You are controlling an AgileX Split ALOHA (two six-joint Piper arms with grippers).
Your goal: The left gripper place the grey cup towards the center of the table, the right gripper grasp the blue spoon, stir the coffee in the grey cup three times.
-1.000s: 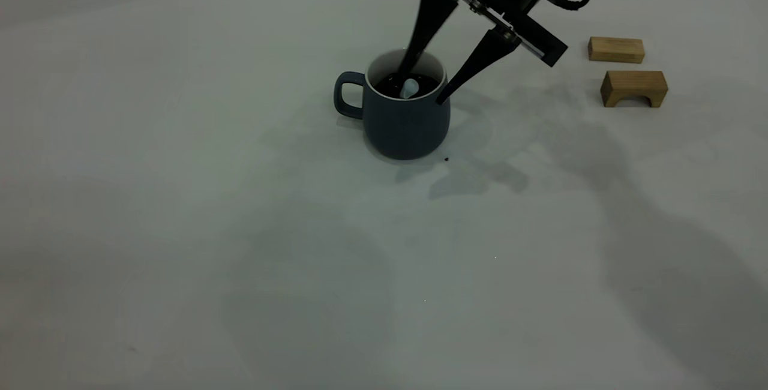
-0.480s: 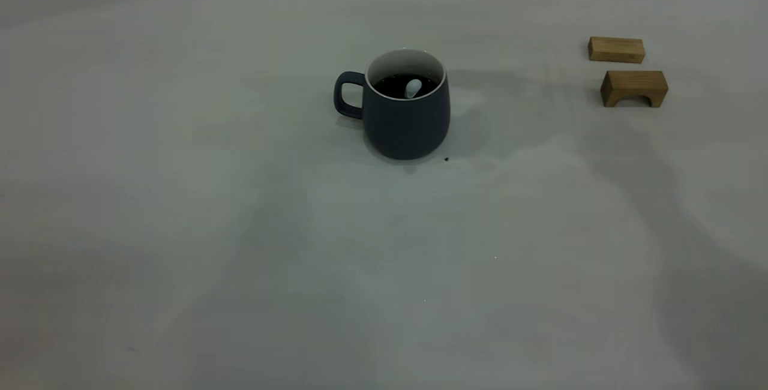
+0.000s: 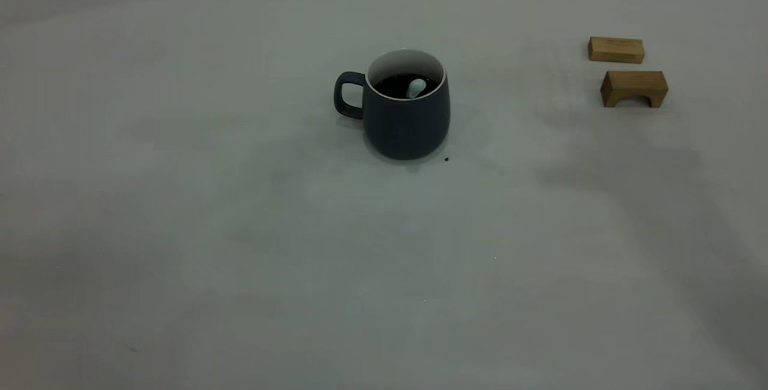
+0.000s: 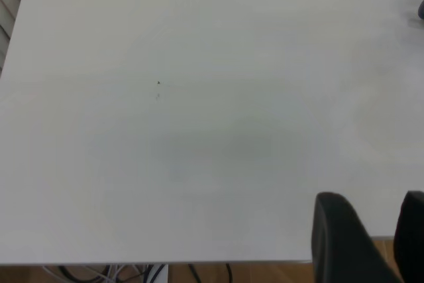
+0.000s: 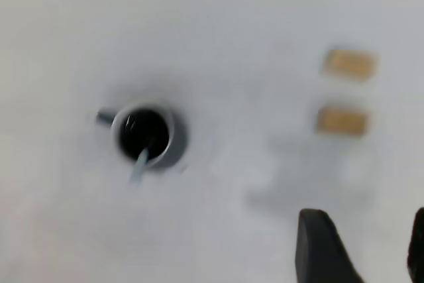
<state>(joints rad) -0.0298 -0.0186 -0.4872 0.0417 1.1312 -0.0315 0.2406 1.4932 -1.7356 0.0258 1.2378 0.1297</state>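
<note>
In the exterior view the broad off-white matte counter [image 3: 240, 258] carries the dark slate-grey rounded cup [image 3: 407, 120], upright near the middle and a little toward the far edge, its loop handle pointing to the view's left. Glossy black-brown coffee [image 3: 393, 84] fills it partway below the white rim. The small slim spoon with a pale blue-white handle [image 3: 415, 87] stands in the cup, its lower part sunk in the coffee and its handle end leaning against the near inner wall. A tiny dark speck lies on the counter just beside the cup's base. Well apart, to the view's right, sit two tan wooden blocks, a plain rectangular one [image 3: 616, 50] farther back and an arched one [image 3: 634, 88] just in front of it. Neither hand appears here.

The left wrist view shows the left hand [image 4: 381, 240], black, over the counter's edge, its two fingers apart with nothing between them, above bare counter.

The right wrist view looks down from high above. The right hand [image 5: 374, 250] has its black fingers spread apart and holds nothing. Far below stands the cup with the spoon handle sticking out over its rim, and the two blocks lie off to one side.
</note>
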